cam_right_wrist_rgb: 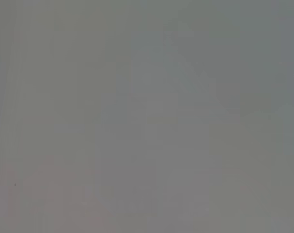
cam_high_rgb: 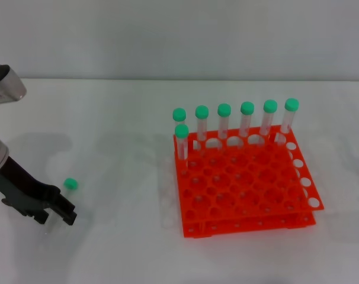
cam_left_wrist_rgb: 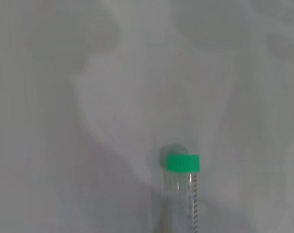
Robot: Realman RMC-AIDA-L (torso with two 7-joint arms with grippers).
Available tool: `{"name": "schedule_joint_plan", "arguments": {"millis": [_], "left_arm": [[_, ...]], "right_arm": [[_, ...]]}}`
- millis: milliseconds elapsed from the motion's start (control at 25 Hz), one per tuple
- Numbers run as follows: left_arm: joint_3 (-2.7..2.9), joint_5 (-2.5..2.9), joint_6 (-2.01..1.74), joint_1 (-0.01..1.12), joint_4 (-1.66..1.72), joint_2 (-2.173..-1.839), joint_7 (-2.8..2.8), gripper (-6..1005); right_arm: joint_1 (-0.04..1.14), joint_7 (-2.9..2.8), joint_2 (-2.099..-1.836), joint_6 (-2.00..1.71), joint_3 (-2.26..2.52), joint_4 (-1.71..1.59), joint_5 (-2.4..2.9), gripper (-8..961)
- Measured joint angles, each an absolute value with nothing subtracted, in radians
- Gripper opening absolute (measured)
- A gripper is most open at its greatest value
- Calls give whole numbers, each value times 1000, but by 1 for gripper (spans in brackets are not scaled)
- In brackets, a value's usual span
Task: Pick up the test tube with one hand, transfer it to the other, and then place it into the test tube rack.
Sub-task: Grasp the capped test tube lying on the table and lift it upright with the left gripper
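a: seven tubes stand in test tube rack [cam_high_rgb: 244, 183], right of centre. the eighth?
b: test tube [cam_high_rgb: 70, 184] lower left on bench [cam_high_rgb: 120, 118]; left gripper [cam_high_rgb: 61, 212] beside it, fingers' state unclear, likely approaching.

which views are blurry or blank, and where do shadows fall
Head view: soft shadow on the table around the left gripper. Left wrist view: hazy, test tube readable, broad shadows behind. Right wrist view: featureless grey, nothing discernible.

lab bench | orange test tube rack [cam_high_rgb: 244, 189] | green-capped tubes [cam_high_rgb: 224, 121] | white table [cam_high_rgb: 120, 165]
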State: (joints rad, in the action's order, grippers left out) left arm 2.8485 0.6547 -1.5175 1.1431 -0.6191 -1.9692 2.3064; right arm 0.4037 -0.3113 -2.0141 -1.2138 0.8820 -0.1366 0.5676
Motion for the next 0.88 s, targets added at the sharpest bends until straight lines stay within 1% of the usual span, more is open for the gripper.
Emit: {"name": "schedule_joint_plan", "arguments": {"millis": [160,600,880], "left_arm": [[2849,676,-1521,1145,-606,-1970,2309,590],[2849,723,-1522,1149,-589,-1969,2320,479],[2849,726,-1515,1146,-589,-1969,2321,473]], "right_arm": [[403,-313,-2014,-1214,882,-134,568,646],[403,-317,-2015,-1225,882,-120,568,646],[405,-319,-2016,-1225,882,-120,568,646]]}}
